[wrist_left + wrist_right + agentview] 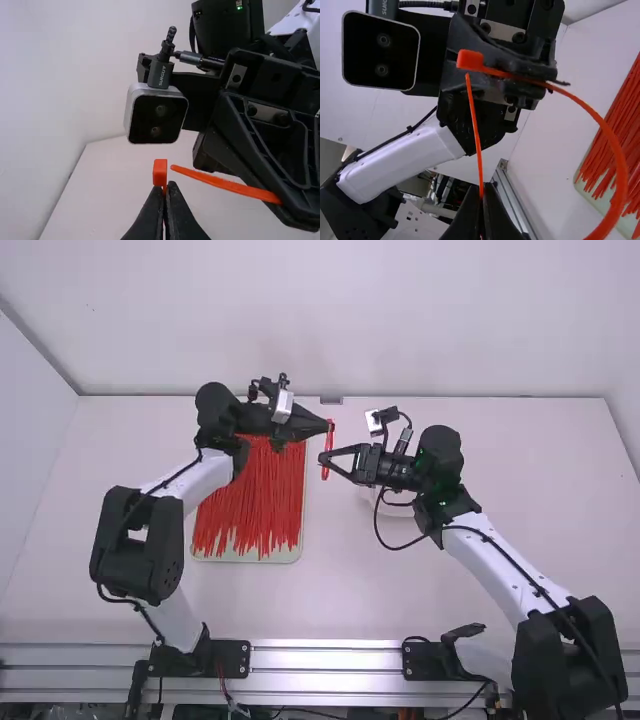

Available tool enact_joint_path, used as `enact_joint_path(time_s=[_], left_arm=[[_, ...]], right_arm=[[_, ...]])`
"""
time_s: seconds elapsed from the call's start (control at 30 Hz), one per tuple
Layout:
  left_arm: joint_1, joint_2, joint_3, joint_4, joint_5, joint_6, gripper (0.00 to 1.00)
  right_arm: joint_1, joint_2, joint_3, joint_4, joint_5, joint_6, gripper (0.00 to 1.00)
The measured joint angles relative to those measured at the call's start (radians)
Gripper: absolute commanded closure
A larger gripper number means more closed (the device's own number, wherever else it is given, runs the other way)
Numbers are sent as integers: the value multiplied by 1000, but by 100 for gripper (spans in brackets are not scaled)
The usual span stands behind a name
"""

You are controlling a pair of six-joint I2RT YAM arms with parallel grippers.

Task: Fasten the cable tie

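Your left gripper [164,189] is pinched shut on the red cable tie [325,452], with its fingertips clamped on the strap right under the square head [160,171], which stands clear above them. Your right gripper [481,189] is closed as well, narrow on the thin tail [476,135] of the same tie. From its fingers the tail runs straight up towards the head, and its tip sits just beside the head. You cannot tell from these views whether the tip has entered the slot. The rest of the strap leaves the head on the other side, passes through the left gripper's fingers and bends round in one wide loop [620,167] back towards the right gripper. In the high view both grippers meet nose to nose above the white table [520,450] near its middle, with the left one farther from the bases and the right one nearer, and the tie held in the air between them, off the surface. Just beside them, on the left arm's side, a flat tray [296,558] lies on the table under a heap of spare red ties [255,495] spread lengthwise across it. The left arm reaches over the tray's far end.
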Motion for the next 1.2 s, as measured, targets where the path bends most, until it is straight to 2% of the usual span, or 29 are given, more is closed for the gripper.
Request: enact_joint_path(time_s=[1.2], left_arm=[[-7, 0, 0, 0, -16, 39, 98]], right_arm=[[-18, 0, 0, 0, 3, 48, 100]])
